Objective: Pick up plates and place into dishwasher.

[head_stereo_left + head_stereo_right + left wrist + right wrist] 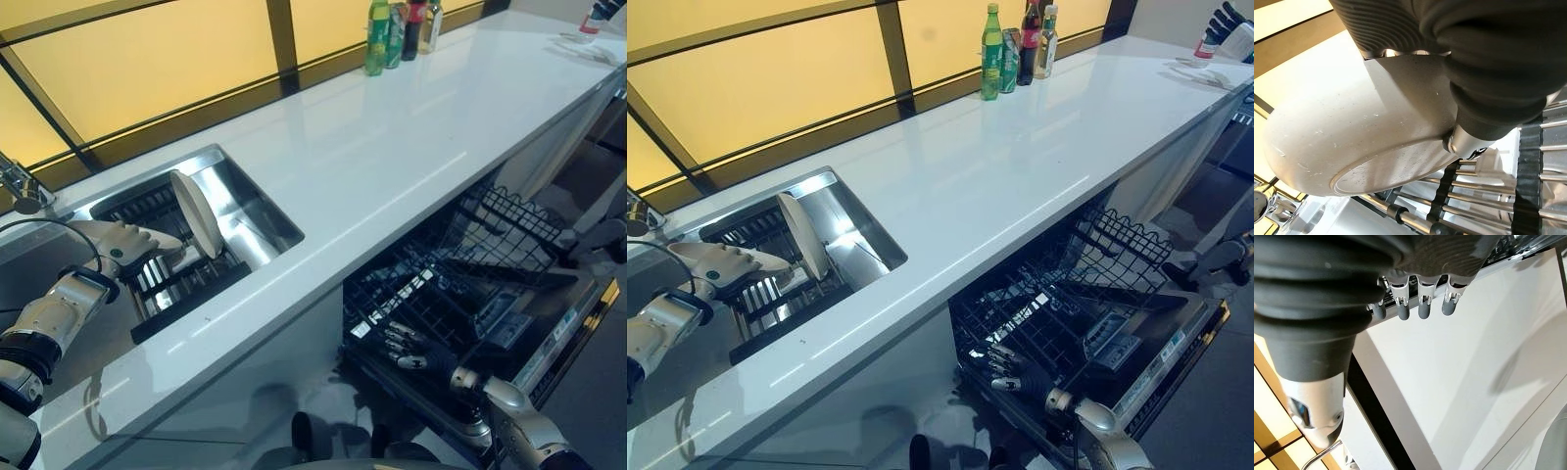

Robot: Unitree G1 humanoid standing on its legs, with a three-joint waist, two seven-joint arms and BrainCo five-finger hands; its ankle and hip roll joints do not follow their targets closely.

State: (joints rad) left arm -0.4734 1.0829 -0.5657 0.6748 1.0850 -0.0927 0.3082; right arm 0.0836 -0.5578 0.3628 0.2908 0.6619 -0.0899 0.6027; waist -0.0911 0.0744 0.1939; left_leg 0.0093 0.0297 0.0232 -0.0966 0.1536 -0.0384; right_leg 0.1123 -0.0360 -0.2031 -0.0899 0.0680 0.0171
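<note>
White plate (196,212) upright in sink rack (171,284), left hand (122,245) holding a second plate, no legible writing

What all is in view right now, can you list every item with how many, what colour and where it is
plates: two, off-white, one standing on edge in the sink rack, the left hand's fingers on the other
sink rack: one, black with metal bars, inside the sink
sink: one, steel, set in the counter's left part
tap: one, chrome, behind the sink at the far left
counter: one, white, running across the view
bottles: a small group, one green, one dark with a red cap, the others hard to tell, at the counter's back edge
dishwasher rack: one, black wire, pulled out below the counter
left hand: one, silver, at the second plate in the sink
right hand: one, silver, fingers straight, over the dishwasher rack
</note>
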